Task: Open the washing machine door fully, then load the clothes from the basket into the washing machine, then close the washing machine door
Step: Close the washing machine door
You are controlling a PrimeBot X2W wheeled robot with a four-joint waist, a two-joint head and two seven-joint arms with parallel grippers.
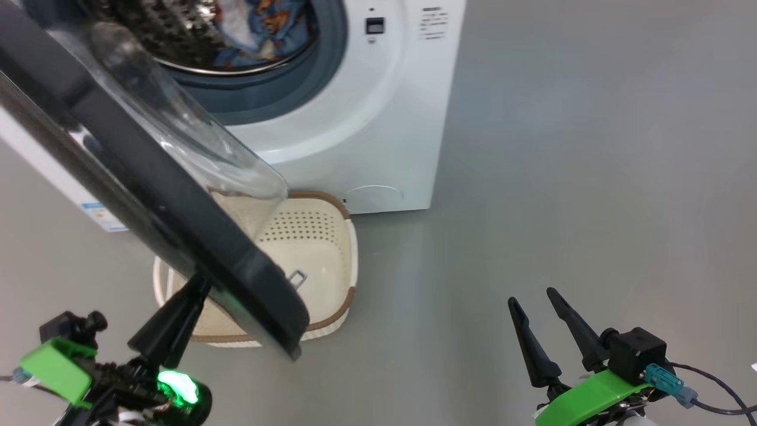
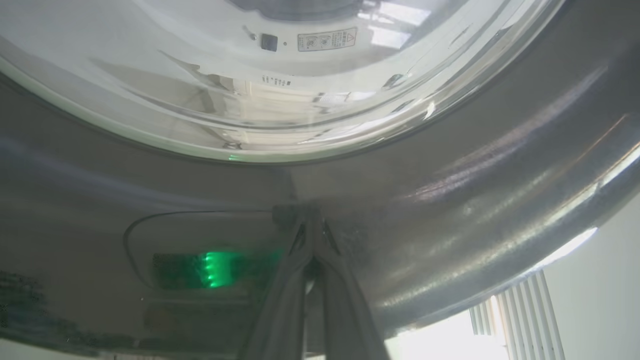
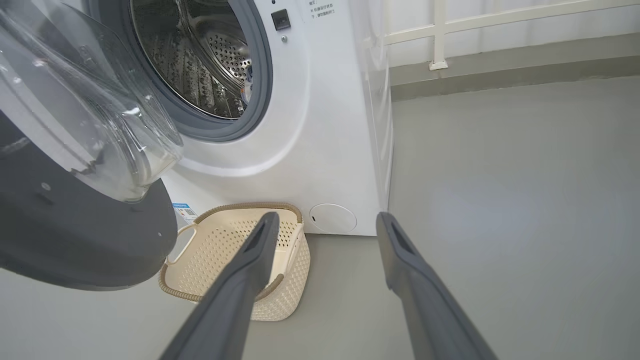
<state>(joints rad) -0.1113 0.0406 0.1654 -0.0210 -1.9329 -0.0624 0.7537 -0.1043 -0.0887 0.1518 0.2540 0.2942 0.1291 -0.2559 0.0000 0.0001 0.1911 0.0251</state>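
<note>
Door: the large round washing machine door (image 1: 148,171) with glossy black frame and bulging clear glass bowl is seen swung out from the machine's front, hanging over the basket's left part.
Machine: the big white boxy front-loading washing machine (image 1: 366,118) is stood on the grey floor (image 1: 562,177), its grey gasket and steel drum exposed.
Drum contents: the light-blue clothes (image 1: 260,29) printed with orange fox faces are seen lying inside the perforated drum.
Basket: the small cream perforated plastic basket (image 1: 349,236) with brown woven-look rim is placed on the floor just in front of the machine's lower front edge; its holed bottom and walls are seen bare.
Left end effector (image 1: 192,293): the two dark fingers are brought together, their tips set against the door's black outer frame near its lower rim.
Right end effector (image 1: 532,299): the fingers are held apart, nothing is gripped, and it is kept above the floor well to the right of the basket.
</note>
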